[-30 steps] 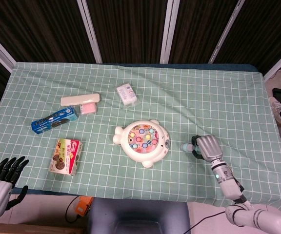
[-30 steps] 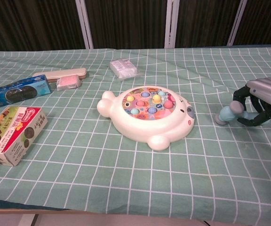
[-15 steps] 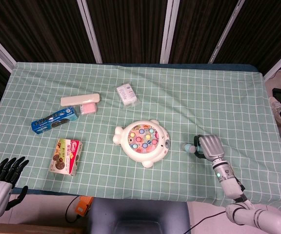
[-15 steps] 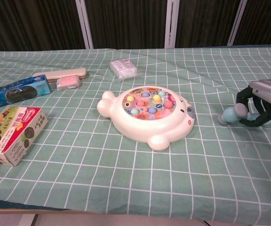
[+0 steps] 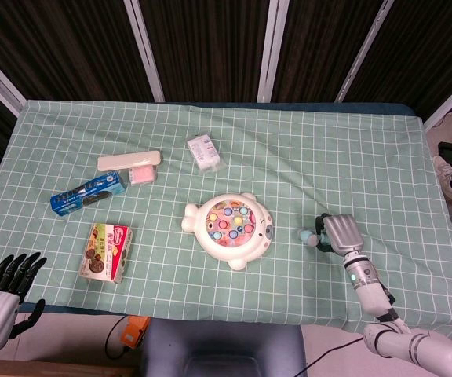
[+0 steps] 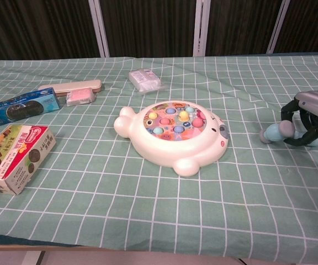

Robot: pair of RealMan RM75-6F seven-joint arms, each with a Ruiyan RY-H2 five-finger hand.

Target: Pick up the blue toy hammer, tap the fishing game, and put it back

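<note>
While your right hand (image 6: 312,117) sits low at the right side of the surface (image 5: 351,157), its dark fingers (image 6: 293,118) curl around the blue toy hammer (image 6: 277,132), holding it with the head poking out to the left, close above the green checked cloth. The fishing game (image 6: 173,136) lies apart to the left of the hammer, near the middle. Further left you have a biscuit box (image 6: 11,157), a blue cookie packet (image 6: 16,108), a pink item (image 6: 80,96) touching a beige case (image 6: 73,85), and a clear packet (image 6: 144,79). Your left hand (image 5: 6,287) hangs off the near-left edge, fingers spread, holding nothing
</note>
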